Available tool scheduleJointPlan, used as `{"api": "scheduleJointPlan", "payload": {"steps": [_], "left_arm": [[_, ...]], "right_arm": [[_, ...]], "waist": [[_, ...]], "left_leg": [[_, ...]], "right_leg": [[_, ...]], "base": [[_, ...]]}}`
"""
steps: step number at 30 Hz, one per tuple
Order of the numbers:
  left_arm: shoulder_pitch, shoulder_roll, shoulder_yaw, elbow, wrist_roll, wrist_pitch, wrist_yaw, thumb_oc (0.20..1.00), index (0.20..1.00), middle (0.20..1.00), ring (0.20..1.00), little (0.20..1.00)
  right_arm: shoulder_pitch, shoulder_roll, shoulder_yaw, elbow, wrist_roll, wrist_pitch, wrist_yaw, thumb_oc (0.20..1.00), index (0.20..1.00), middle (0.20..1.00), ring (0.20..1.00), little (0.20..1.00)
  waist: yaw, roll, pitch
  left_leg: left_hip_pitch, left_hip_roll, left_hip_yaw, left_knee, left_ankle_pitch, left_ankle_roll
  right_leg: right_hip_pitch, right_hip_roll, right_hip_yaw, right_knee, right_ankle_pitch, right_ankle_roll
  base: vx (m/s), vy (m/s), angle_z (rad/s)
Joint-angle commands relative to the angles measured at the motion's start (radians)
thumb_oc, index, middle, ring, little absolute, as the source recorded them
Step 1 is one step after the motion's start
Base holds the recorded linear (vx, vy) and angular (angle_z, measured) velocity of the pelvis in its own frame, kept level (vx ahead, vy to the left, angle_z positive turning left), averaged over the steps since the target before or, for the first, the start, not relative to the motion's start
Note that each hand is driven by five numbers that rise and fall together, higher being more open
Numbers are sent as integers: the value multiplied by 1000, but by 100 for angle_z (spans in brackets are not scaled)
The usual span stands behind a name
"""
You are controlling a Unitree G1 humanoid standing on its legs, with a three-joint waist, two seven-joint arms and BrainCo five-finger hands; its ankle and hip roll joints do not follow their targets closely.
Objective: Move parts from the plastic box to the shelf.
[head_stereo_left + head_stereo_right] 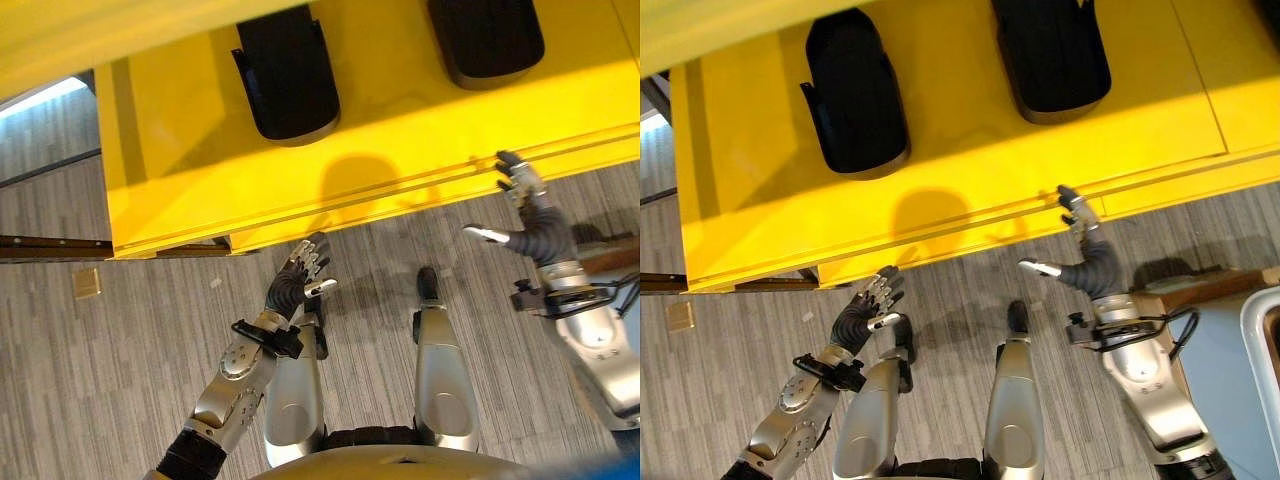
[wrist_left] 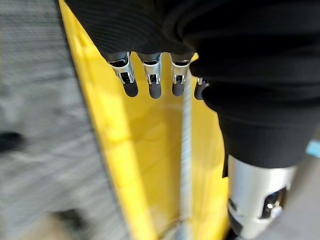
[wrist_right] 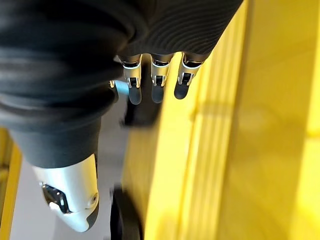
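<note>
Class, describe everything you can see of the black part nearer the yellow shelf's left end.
The black part is a dark, matte, elongated piece with one rounded end that shows a thin grey rim, and a small tab jutting from its left side. It looks like plastic. It lies flat on the yellow shelf, apart from a second black part to its right. Neither robot hand touches it.

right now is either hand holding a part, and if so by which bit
Nothing is held. The left hand and right hand are both open and empty in front of the yellow shelf, where two black parts already lie.
</note>
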State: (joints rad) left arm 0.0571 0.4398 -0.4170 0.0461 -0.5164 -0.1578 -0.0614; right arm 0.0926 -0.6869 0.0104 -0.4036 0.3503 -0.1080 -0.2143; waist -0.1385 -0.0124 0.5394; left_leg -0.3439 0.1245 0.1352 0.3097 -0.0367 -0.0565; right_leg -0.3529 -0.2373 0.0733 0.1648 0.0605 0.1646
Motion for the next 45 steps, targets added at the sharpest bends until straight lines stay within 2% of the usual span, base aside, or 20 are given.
{"api": "scheduleJointPlan", "payload": {"steps": [1, 2, 4, 5, 7, 9, 10, 12, 15, 18, 20, 22, 27, 31, 34, 37, 40, 42, 44, 45], "left_arm": [[71, 26, 29, -80, 31, -46, 39, 1000, 1000, 1000, 1000, 1000], [75, 26, 19, -68, 26, -54, 85, 1000, 1000, 1000, 1000, 1000], [82, 43, 12, -39, 3, -44, 88, 1000, 1000, 1000, 1000, 1000], [96, 63, 20, -22, -9, -44, 75, 1000, 1000, 1000, 1000, 1000], [114, 84, 49, -14, -37, -78, 56, 1000, 1000, 1000, 1000, 1000], [119, 111, 87, -22, -34, -54, 32, 1000, 1000, 1000, 1000, 1000], [111, 128, 116, -21, -35, -44, 0, 1000, 1000, 1000, 1000, 1000], [103, 125, 130, -45, -57, -31, -23, 1000, 1000, 1000, 1000, 1000], [109, 110, 132, -58, -63, -18, -53, 1000, 1000, 1000, 1000, 1000], [141, 78, 110, -88, -92, -39, -38, 1000, 1000, 1000, 1000, 1000], [138, 72, 98, -96, -79, -34, -15, 1000, 1000, 1000, 1000, 1000], [91, 60, 64, -69, -82, -17, -23, 1000, 1000, 1000, 1000, 1000], [42, 44, 53, -71, -103, -23, -13, 1000, 1000, 1000, 1000, 1000], [-3, 23, 27, -71, -76, -38, 26, 1000, 1000, 1000, 1000, 1000], [-51, 26, 5, -94, -2, -46, 12, 1000, 1000, 1000, 1000, 1000], [-109, 12, -3, -88, -39, -76, 43, 1000, 1000, 1000, 1000, 1000], [-150, -17, 29, -54, -161, -69, 33, 1000, 1000, 1000, 1000, 1000], [-154, -47, 51, -28, -144, -55, 33, 1000, 1000, 1000, 1000, 1000], [-149, -69, 63, -6, -145, -33, 64, 1000, 1000, 1000, 1000, 1000], [-149, -72, 61, -4, -142, -29, 65, 1000, 1000, 1000, 1000, 1000]], "right_arm": [[-31, -1, 0, -24, 70, -83, 87, 1000, 1000, 1000, 1000, 1000], [-20, 23, 14, -9, 59, -82, 129, 1000, 1000, 1000, 1000, 1000], [44, 33, 31, -11, 68, -65, 125, 1000, 1000, 1000, 1000, 1000], [63, 40, 54, 12, 70, -59, 129, 1000, 1000, 1000, 1000, 1000], [39, 42, 82, 51, 47, -49, 145, 1000, 1000, 1000, 1000, 1000], [40, 38, 70, 55, 55, -21, 160, 1000, 1000, 1000, 1000, 1000], [54, 9, 50, 64, 64, 21, 161, 1000, 1000, 1000, 1000, 1000], [80, -24, 29, 66, 35, 32, 136, 1000, 1000, 1000, 1000, 1000], [122, -56, -7, 72, 18, 34, 92, 1000, 1000, 1000, 1000, 1000], [89, -127, -35, 111, 47, 39, 54, 1000, 1000, 1000, 1000, 1000], [66, -133, -34, 129, 59, 43, 38, 1000, 1000, 1000, 1000, 1000], [64, -106, -44, 169, 24, 3, -44, 1000, 1000, 1000, 1000, 1000], [4, -73, -34, 203, -105, -12, -166, 1000, 1000, 1000, 1000, 1000], [-41, -22, -4, 259, -119, 9, -240, 1000, 1000, 1000, 1000, 1000], [-78, 4, 14, 282, -138, -14, -273, 1000, 1000, 1000, 1000, 1000], [-133, 18, 66, 301, -167, -5, -224, 1000, 1000, 1000, 1000, 1000], [-115, 34, 90, 277, -228, 10, -219, 1000, 1000, 1000, 1000, 1000], [-140, 42, 115, 294, -214, 5, -228, 1000, 1000, 1000, 1000, 1000], [-187, 80, 160, 344, -199, -1, -212, 1000, 1000, 1000, 1000, 1000], [-189, 86, 164, 342, -195, 7, -215, 1000, 1000, 1000, 1000, 1000]], "waist": [[-5, -46, -41], [-1, -56, -47], [1, -49, -70], [31, -38, -85], [78, -43, -93], [84, -71, -94], [73, -83, -84], [60, -71, -72], [50, -64, -63], [72, -60, -64], [65, -64, -74], [9, -47, -85], [-24, -19, -96], [-51, 0, -107], [-57, 7, -114], [-64, 20, -130], [-91, 31, -168], [-82, 32, -179], [-35, 56, -163], [-30, 62, -162]], "left_leg": [[154, 37, 227, 10, -179, 39], [171, 58, 280, 21, -191, 45], [149, 84, 270, 33, -166, 60], [122, 125, 264, 30, -131, 59], [77, 182, 268, 34, -98, 40], [20, 235, 264, 57, -72, 17], [-26, 287, 257, 69, -16, -22], [-31, 302, 239, 25, 46, -60], [0, 289, 203, -61, 94, -76], [46, 218, -3, -151, 114, -53], [71, 208, -28, -151, 96, -50], [113, 201, 24, -136, 76, -53], [182, 194, 116, -154, 63, -65], [214, 196, 156, -164, 52, -61], [220, 191, 141, -152, 12, -59], [236, 225, 136, -116, 45, -66], [261, 275, 154, -35, 175, -100], [249, 232, 91, 31, 153, -81], [130, 76, 5, 10, 148, -31], [117, 63, 19, -23, 157, -30]], "right_leg": [[39, -34, -232, -107, 102, 75], [28, -64, -274, -69, 128, 75], [55, -71, -244, 102, 13, 30], [108, -105, -268, 236, -62, -16], [179, -136, -307, 314, -120, -43], [246, -77, -339, 252, -204, -26], [249, -21, -339, 209, -266, -27], [227, 19, -328, 210, -292, -46], [177, 47, -298, 251, -299, -69], [80, 101, -185, 283, -266, -94], [53, 119, -155, 283, -253, -98], [36, 127, -140, 223, -198, -97], [31, 92, -187, 133, -130, -75], [20, 86, -179, 142, -127, -78], [5, 80, -184, 225, -184, -83], [-15, 57, -195, 354, -251, -110], [-2, 56, -208, 408, -298, -160], [5, 63, -191, 399, -294, -174], [61, 122, -133, 291, -240, -164], [81, 133, -132, 263, -232, -161]], "base": [[-184, 148, -147], [-227, 74, -181], [-260, -140, -177], [-290, -307, -77], [-276, -451, 28], [-171, -616, -87], [-175, -597, -100], [-139, -346, -62], [-57, -66, -23], [-18, 143, -65], [-6, 76, -188], [38, 60, -123], [1, 65, -47], [32, -61, -74], [38, -204, -19], [108, -363, -29], [103, -235, 8], [107, -123, 39], [242, 3, -19], [397, 101, -98]]}}
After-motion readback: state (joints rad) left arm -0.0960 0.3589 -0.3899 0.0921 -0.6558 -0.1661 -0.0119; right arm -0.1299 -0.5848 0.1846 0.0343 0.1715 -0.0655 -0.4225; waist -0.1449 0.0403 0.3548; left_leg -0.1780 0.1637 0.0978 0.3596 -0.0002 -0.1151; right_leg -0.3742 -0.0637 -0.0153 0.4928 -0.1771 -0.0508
